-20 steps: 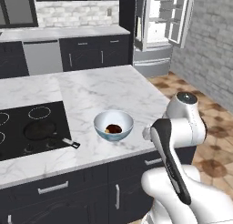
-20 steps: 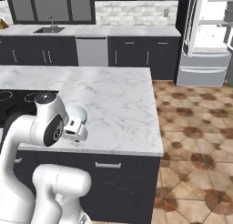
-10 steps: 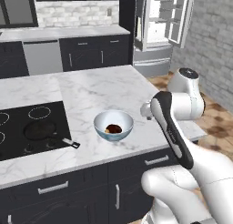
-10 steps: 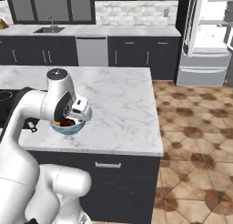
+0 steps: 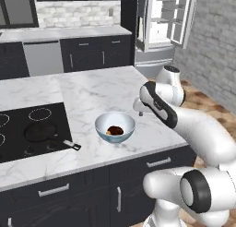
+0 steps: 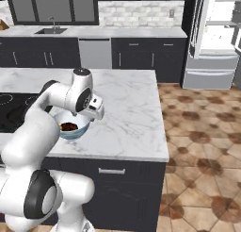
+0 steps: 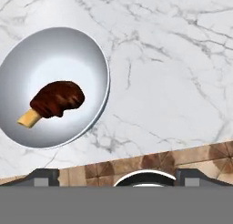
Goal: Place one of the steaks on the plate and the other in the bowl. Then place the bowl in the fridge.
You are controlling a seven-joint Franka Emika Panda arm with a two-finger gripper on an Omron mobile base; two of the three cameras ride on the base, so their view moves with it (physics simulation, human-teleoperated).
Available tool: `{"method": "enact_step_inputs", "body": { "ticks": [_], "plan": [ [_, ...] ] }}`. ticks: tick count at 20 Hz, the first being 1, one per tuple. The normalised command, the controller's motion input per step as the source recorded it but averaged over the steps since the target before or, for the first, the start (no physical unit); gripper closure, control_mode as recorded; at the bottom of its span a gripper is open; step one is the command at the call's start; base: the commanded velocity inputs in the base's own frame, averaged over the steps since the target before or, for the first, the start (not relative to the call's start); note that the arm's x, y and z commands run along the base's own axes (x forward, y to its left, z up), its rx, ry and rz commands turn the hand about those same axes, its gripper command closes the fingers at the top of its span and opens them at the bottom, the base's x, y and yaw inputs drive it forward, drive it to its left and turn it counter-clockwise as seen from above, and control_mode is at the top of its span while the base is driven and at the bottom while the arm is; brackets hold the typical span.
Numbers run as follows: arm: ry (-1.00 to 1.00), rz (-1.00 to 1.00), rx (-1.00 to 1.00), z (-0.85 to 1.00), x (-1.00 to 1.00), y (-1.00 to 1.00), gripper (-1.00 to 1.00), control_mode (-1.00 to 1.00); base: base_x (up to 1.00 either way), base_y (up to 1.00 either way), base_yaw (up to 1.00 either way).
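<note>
No brand, label or lettering is legible anywhere, so we go to the count. We have one bowl (image 5: 115, 127) on the marble island counter (image 5: 99, 90), near its front edge and just right of the black cooktop (image 5: 27, 131), and it is our landmark. Inside it lies one steak (image 7: 57, 99), dark brown with a pale bone end, resting left of the bowl's centre in the hand view. We see one black skillet (image 5: 41, 132) on the cooktop to the left of the bowl, its handle pointing toward the bowl. Beyond the bowl, at the far right of the kitchen, stands one fridge (image 5: 161, 25) with its doors swung open and white shelves showing. One dishwasher (image 6: 95, 53) sits in the back cabinet run, and one sink (image 6: 50, 30) is set in the back counter to its left.

Compared with half a second ago, the arm has swung further in over the counter, and the gripper (image 5: 138, 105) now hangs just right of the bowl and a little above it, clear of its rim. The bowl and steak lie where they were. We see nothing between the fingers, and the jaws are spread open. In the right base view the hand (image 6: 95, 108) overlaps the bowl's far side.
</note>
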Motion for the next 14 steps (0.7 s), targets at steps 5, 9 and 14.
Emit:
{"method": "enact_step_inputs", "body": {
  "ticks": [5, 9, 14],
  "plan": [
    [0.13, -0.03, -0.02, -0.32, 0.53, 0.27, -1.00, -1.00, 0.00, 0.00, 0.00],
    [0.13, -0.08, -0.07, -0.22, 0.41, 0.30, -1.00, -1.00, 0.00, 0.00, 0.00],
    [0.10, -0.07, -0.04, -0.40, 0.33, 0.18, -1.00, -1.00, 0.00, 0.00, 0.00]
  ]
}}
